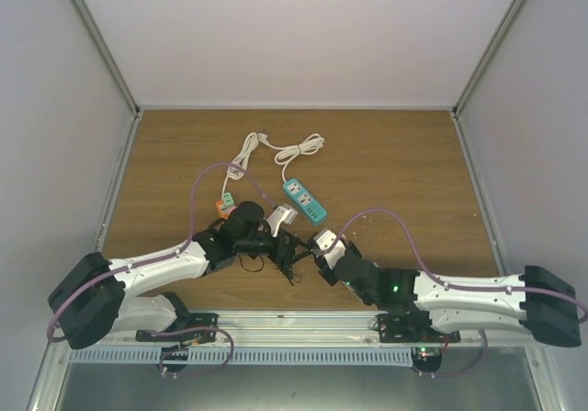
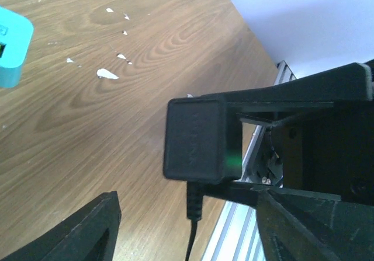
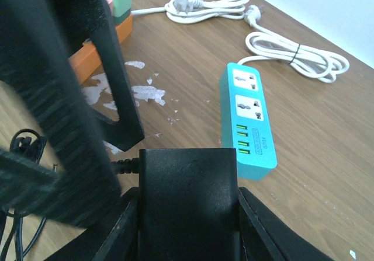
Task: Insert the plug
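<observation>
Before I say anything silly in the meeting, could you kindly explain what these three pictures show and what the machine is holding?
The overhead picture looks down on two robot arms bolted at the near edge of a wooden table. The other two pictures come from small cameras on each arm's wrist. On the table lie a teal power strip with its coiled white cord, plus an orange and green power strip. The right claw is closed on the plug, a small black boxy adapter trailing a thin black cable. The left claw stands around the same plug, half open, so this looks like a handover between arms.
</observation>
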You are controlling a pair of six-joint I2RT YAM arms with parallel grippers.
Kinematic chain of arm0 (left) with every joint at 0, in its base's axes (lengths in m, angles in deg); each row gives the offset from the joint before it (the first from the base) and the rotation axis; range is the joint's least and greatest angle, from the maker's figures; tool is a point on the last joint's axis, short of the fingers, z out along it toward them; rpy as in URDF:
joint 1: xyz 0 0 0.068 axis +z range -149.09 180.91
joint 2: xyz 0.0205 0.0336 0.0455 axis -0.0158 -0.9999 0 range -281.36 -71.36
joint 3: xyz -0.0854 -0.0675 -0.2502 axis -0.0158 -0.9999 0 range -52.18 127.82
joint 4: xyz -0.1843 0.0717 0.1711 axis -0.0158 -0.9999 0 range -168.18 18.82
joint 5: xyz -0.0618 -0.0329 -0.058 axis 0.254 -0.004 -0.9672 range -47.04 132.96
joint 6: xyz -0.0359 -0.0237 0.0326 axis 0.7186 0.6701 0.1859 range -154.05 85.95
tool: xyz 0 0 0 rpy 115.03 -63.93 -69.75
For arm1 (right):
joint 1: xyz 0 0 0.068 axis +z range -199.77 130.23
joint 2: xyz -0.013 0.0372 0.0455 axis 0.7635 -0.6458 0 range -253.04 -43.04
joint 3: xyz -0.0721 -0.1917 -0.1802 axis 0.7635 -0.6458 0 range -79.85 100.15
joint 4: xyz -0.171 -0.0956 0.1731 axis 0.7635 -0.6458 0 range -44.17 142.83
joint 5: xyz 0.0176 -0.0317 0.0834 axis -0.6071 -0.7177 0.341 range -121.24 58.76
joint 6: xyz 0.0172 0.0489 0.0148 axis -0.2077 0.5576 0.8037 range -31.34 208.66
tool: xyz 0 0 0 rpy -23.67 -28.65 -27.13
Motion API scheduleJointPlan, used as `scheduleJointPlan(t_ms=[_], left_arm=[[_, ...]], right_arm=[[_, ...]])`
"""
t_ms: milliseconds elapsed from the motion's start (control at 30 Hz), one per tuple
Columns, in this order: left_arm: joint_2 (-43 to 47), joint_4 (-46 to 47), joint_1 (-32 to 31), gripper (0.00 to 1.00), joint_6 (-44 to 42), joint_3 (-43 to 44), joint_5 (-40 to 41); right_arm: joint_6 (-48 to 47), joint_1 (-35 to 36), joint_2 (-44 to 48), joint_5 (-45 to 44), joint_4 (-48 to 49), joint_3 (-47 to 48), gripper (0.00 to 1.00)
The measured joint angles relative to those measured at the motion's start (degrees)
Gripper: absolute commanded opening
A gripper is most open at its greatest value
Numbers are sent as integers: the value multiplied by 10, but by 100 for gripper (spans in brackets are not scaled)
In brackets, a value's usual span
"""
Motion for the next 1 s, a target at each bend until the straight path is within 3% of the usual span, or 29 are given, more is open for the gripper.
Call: scheduleJointPlan(t_ms=[300, 733, 767, 833, 900, 933, 1000], left_arm=[[-30, 20, -15, 56, -2, 24, -7], [-40, 34, -15, 10, 0, 26, -3], [-40, 36, -15, 3, 0, 26, -4], [-40, 43, -15, 0, 0, 26, -5], [-39, 46, -15, 0, -1, 27, -7], [-38, 45, -17, 0, -2, 28, -8], [-31, 36, -21, 0, -3, 28, -4]], right_arm=[[-7, 3, -20, 44, 23, 0, 3], [-7, 6, -5, 35, 16, 0, 7], [-7, 6, -3, 35, 15, 0, 12], [-7, 6, 3, 31, 13, 0, 49], [-7, 7, 10, 30, 10, 0, 92], [-3, 7, 14, 26, 12, 0, 99], [0, 6, 27, 15, 10, -2, 99]])
